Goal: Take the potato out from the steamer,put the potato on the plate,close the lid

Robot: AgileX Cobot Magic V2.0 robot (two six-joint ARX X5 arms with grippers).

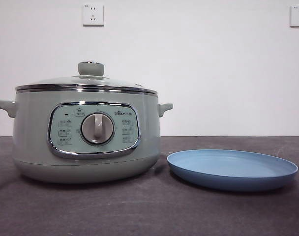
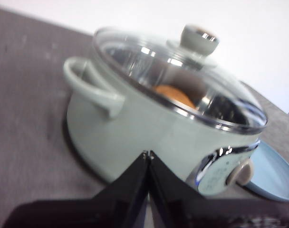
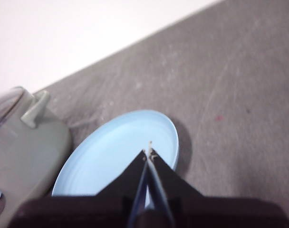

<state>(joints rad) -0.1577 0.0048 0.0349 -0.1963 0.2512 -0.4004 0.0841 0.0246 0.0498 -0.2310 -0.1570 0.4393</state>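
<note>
The pale green steamer (image 1: 85, 132) stands on the left of the table with its glass lid (image 1: 85, 81) on and the green knob (image 1: 91, 68) on top. Through the lid in the left wrist view I see the orange-brown potato (image 2: 175, 95) inside the steamer (image 2: 135, 128). The light-blue plate (image 1: 232, 168) lies bare to the steamer's right. My left gripper (image 2: 148, 154) is shut, held apart from the steamer's near side. My right gripper (image 3: 149, 152) is shut short of the plate (image 3: 116, 152). Neither arm shows in the front view.
The dark grey table (image 1: 149, 211) runs wide in front of and to the right of the plate. A white wall with two sockets (image 1: 93, 14) closes the back. The steamer's right side handle sticks out towards the plate.
</note>
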